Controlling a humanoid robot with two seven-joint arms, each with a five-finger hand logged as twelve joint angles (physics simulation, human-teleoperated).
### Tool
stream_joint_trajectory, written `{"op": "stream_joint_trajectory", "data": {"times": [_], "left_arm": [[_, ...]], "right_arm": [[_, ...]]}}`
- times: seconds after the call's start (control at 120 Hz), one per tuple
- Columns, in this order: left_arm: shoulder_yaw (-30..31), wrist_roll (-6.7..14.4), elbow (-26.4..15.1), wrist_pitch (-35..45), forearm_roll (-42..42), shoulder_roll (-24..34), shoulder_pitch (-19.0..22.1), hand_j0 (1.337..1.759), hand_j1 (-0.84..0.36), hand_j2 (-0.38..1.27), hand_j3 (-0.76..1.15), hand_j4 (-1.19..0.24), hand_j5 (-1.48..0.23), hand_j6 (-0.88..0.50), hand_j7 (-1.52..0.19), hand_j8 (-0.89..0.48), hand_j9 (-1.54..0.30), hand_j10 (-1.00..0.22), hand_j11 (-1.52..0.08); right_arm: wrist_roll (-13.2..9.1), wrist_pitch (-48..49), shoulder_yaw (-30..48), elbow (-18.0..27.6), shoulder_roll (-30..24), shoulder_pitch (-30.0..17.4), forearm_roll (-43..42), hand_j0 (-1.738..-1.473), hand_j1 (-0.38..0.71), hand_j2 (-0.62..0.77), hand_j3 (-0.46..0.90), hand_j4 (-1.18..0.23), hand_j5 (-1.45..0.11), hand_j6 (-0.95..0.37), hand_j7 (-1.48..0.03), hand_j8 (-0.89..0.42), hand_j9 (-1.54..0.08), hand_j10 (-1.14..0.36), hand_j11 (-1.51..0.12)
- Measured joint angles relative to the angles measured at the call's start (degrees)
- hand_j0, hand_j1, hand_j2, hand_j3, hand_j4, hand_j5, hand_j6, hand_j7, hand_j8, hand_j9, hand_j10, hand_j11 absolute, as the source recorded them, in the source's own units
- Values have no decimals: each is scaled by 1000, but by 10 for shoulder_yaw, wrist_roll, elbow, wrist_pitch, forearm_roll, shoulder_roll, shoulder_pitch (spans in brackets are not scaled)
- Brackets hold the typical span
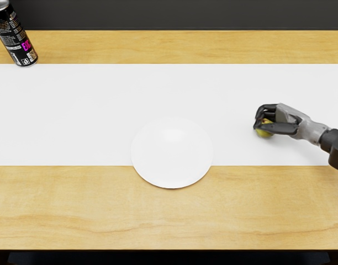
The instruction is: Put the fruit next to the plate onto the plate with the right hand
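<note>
A white round plate point(172, 153) lies at the middle of the table, half on the white runner. Well to its right, a small yellow-green fruit point(262, 131) sits on the runner, mostly covered by my right hand point(267, 122). The hand's dark fingers curl around the fruit from above and from the side. Its arm comes in from the right edge. Whether the fruit is lifted off the cloth cannot be told. The left arm does not show.
A black spray can point(14, 34) with pink lettering stands tilted at the far left corner. The white runner point(75, 110) crosses the wooden table point(158, 215) from edge to edge.
</note>
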Motion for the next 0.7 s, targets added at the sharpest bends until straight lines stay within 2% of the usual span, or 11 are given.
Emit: {"op": "stream_joint_trajectory", "data": {"times": [0.375, 0.433, 0.542, 0.675, 0.7], "left_arm": [[0, 0, 0, 0, 0, 0, 0, 1658, 349, 0, 0, 0, 0, 0, 0, 0, 0, 0, 0], [0, 0, 0, 0, 0, 0, 0, 1658, 349, 0, 0, 0, 0, 0, 0, 0, 0, 0, 0], [0, 0, 0, 0, 0, 0, 0, 1658, 349, 0, 0, 0, 0, 0, 0, 0, 0, 0, 0], [0, 0, 0, 0, 0, 0, 0, 1658, 349, 0, 0, 0, 0, -1, 0, 0, 0, 0, 0], [0, 0, 0, 0, 0, 0, 0, 1658, 349, 0, 0, 0, 0, 0, 0, 0, 0, 0, 0]], "right_arm": [[0, 9, 0, 5, 6, 32, 11, -1644, 582, 87, 0, -664, -1178, -791, -1133, -555, -1187, -371, -1187], [0, 9, 0, 6, 13, 35, 14, -1644, 600, 134, 0, -666, -1178, -804, -1134, -550, -1184, -366, -1186], [0, 8, -1, 35, 21, 45, 27, -1647, 621, 187, 0, -673, -1176, -783, -1134, -545, -1185, -369, -1190], [0, 6, -1, 75, 25, 54, 35, -1651, 657, 286, 0, -774, -1155, -759, -1134, -530, -1164, -368, -1185], [0, 6, -1, 82, 26, 55, 37, -1651, 653, 264, 0, -787, -1150, -760, -1134, -534, -1159, -369, -1184]]}}
